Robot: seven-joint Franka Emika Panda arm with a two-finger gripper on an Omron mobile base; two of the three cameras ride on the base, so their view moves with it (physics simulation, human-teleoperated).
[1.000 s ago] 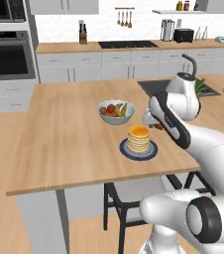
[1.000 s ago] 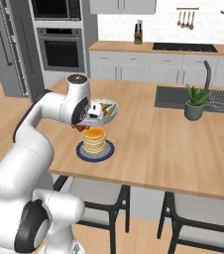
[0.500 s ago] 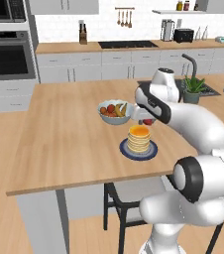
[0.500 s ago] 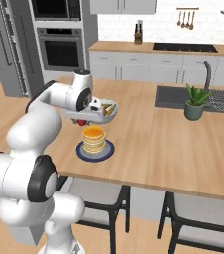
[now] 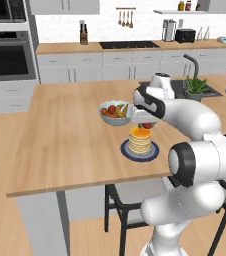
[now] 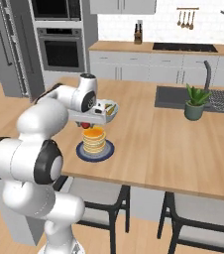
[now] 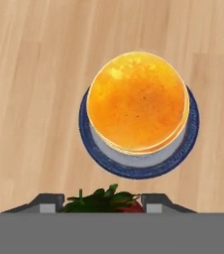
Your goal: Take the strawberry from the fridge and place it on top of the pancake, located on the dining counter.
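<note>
Carry step nearly over, placing is next: my gripper (image 7: 102,201) is clamped on the strawberry (image 7: 104,201), fingers closed partway around it, and I hang above the pancake (image 7: 138,101) on the dining counter (image 7: 29,89). In the hand view the stack sits at about 12 to 1 o'clock from the berry, so I judge I'm a touch short of centre; the next move calls for a small shift toward the stack's middle, then straight down until the berry is just above the top pancake, then opening. Risk I'd guess: let go off-centre or too high and it rolls off the rounded top onto the blue plate (image 7: 134,166). In the left base view the berry (image 5: 147,125) shows as a small red dot just over the stack (image 5: 140,140), with the fruit bowl (image 5: 115,112) at roughly 10 o'clock from it, apart. Berry looks bright red with green leaves up toward the camera, tiny against the golden-orange stack.
</note>
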